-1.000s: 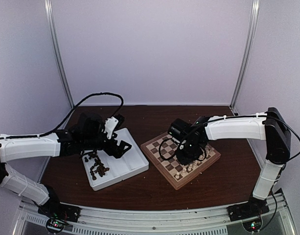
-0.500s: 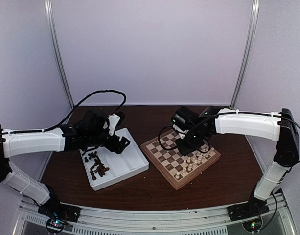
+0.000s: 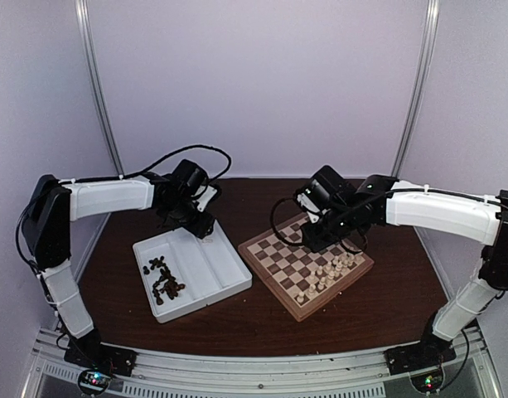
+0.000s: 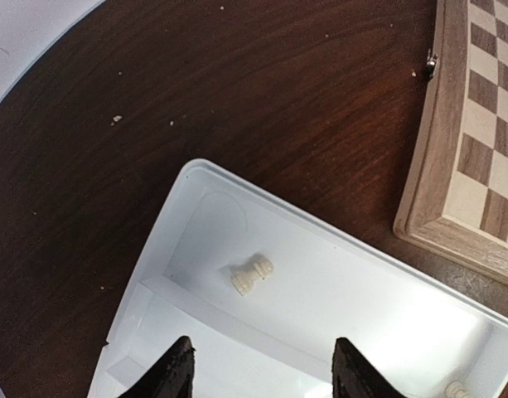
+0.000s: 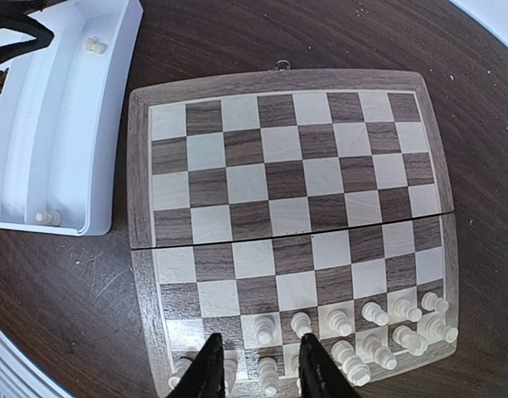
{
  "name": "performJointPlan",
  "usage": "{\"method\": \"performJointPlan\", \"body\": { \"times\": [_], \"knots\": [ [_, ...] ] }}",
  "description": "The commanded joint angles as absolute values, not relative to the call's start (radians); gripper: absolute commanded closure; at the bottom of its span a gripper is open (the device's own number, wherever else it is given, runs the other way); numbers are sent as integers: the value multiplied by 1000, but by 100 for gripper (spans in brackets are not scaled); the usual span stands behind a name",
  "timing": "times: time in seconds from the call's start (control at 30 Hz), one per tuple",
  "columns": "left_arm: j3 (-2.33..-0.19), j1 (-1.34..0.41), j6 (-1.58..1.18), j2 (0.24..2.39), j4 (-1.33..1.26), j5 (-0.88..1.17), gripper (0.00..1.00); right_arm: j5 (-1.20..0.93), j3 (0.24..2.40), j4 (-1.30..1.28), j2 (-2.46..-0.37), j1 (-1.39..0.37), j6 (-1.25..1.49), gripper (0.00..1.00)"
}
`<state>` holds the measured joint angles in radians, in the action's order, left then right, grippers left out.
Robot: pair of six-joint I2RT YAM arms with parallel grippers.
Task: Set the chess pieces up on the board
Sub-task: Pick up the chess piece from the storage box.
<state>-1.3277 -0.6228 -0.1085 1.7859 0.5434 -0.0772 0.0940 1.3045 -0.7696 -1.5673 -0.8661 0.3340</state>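
- The left gripper (image 4: 262,369) hangs above the white tray (image 4: 361,290), its jaws standing apart with nothing between them.
- One white piece (image 4: 252,274) lies on its side in the tray, ahead of the fingertips and roughly in line with the gap, beyond the ridge that divides the tray.
- A second white piece (image 4: 457,388) stands at the tray's edge, off to the right.
- To take the lying piece well, I would bring the gap above its middle, with one finger on each long side, then go down and close gently, because a round piece rolls easily.
- The dark pieces (image 3: 165,278) lie in the other compartment.
- The right gripper (image 5: 262,369) hovers above the board (image 5: 137,166), jaws narrowly apart, over the rows of white pieces (image 5: 378,319); I see nothing held.
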Motion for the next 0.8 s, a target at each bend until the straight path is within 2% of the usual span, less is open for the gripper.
{"method": "performJointPlan", "body": {
  "times": [0.0, 0.2, 0.4, 0.63, 0.77],
  "knots": [
    [-1402, -617, -11, 1869, 665, -55, 43, 82, 1330, -759, -1550, -862, 275, 69],
    [-1480, -611, 94, 1951, 724, -88, 43, 59, 1287, -722, -1503, -859, 249, 69],
    [-1500, -579, 139, 1999, 728, -78, 36, 25, 1260, -694, -1485, -857, 244, 69],
    [-1540, -558, 181, 2053, 738, -16, 36, 24, 1232, -679, -1471, -854, 248, 69],
    [-1588, -542, 196, 2088, 758, -2, 39, 23, 1219, -681, -1467, -851, 250, 69]
  ]
}}
